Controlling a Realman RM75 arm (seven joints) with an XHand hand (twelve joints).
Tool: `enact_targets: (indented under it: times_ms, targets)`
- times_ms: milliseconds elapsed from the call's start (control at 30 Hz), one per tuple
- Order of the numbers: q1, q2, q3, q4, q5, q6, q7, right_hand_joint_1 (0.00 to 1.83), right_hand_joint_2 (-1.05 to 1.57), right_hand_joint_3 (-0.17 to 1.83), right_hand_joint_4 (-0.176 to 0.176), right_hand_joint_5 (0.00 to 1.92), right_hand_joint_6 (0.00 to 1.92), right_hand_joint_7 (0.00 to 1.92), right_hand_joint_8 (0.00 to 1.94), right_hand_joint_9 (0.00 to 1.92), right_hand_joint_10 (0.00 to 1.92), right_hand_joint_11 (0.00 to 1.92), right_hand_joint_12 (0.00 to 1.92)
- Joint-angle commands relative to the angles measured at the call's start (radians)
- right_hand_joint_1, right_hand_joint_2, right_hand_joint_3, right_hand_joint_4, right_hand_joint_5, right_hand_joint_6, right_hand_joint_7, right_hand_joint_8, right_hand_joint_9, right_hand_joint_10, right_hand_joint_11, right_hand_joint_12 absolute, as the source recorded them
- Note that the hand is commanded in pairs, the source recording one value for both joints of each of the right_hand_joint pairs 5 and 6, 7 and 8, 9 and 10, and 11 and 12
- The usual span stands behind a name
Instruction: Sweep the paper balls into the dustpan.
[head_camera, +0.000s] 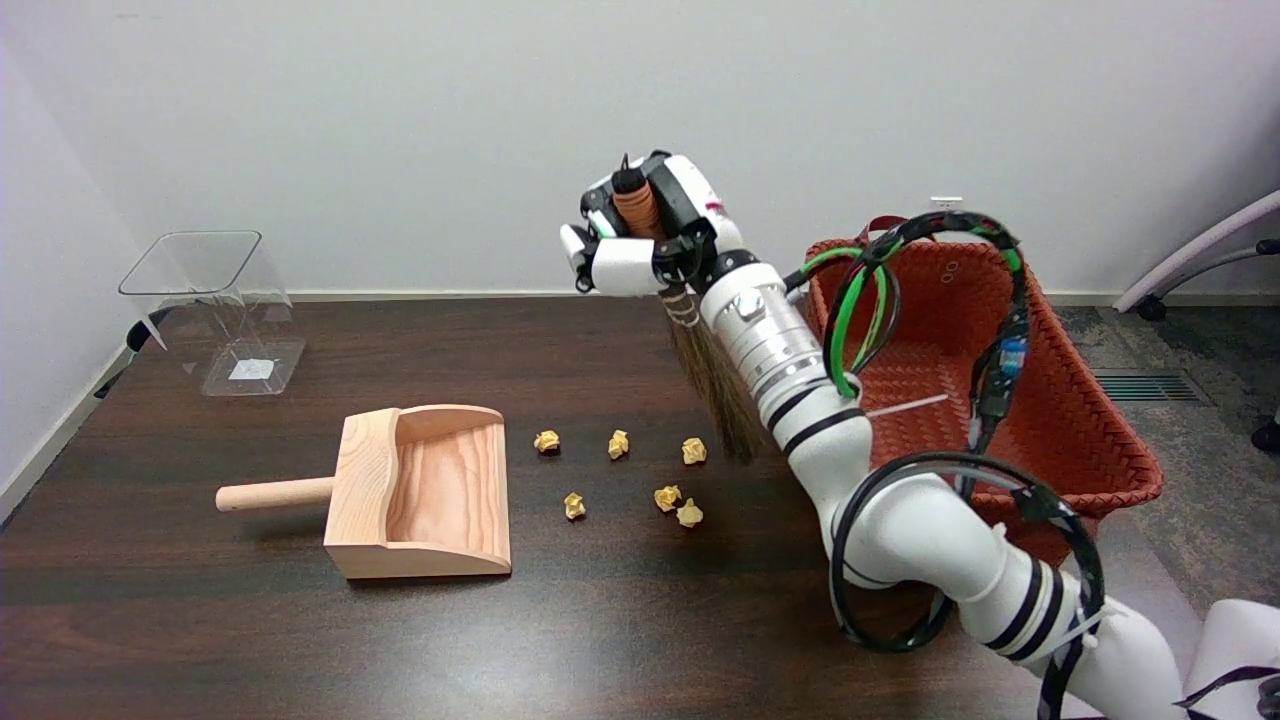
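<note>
Fingers of the right hand (645, 240) wrap tightly around the brush (712, 375) handle, bristles hanging down above the table (640, 620), just right of six paper balls (618, 444). The wooden dustpan (420, 495) lies left of them, mouth facing the balls.

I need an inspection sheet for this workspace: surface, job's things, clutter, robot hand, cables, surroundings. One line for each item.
Surface: dark wooden table, glossy, no spills seen.
Job's things: six paper balls lie loose on the table, right of the wooden dustpan, whose open mouth faces them; none is inside it. The brush hangs bristles down, near the rightmost ball.
Clutter: clear plastic container at the far left; red woven basket at the right edge.
Robot hand: right robot hand grips the brush handle, raised above the table.
Cables: black and green cables loop along the arm, over the basket.
Surroundings: plain white wall; a chair part at far right.
</note>
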Motion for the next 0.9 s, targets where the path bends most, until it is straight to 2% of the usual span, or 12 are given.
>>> enact_targets:
  times_ms: [33, 167, 400, 900]
  targets:
    - [-0.081, -0.077, 0.029, 0.06, 0.037, 0.046, -0.057, 1.42, 0.75, 0.96, 0.0, 1.92, 1.92, 1.92, 1.92, 1.92, 1.92, 1.92, 1.92]
    - [-0.11, -0.07, 0.032, 0.045, 0.071, 0.047, -0.054, 1.43, 0.73, 0.96, 0.0, 1.92, 1.92, 1.92, 1.92, 1.92, 1.92, 1.92, 1.92]
    - [-0.147, -0.076, 0.075, 0.041, 0.028, 0.047, -0.057, 1.43, 0.69, 0.96, 0.0, 1.92, 1.92, 1.92, 1.92, 1.92, 1.92, 1.92, 1.92]
    - [-0.123, -0.116, 0.047, 0.147, -0.06, 0.123, -0.03, 1.43, 0.67, 0.96, 0.0, 1.92, 1.92, 1.92, 1.92, 1.92, 1.92, 1.92, 1.92]
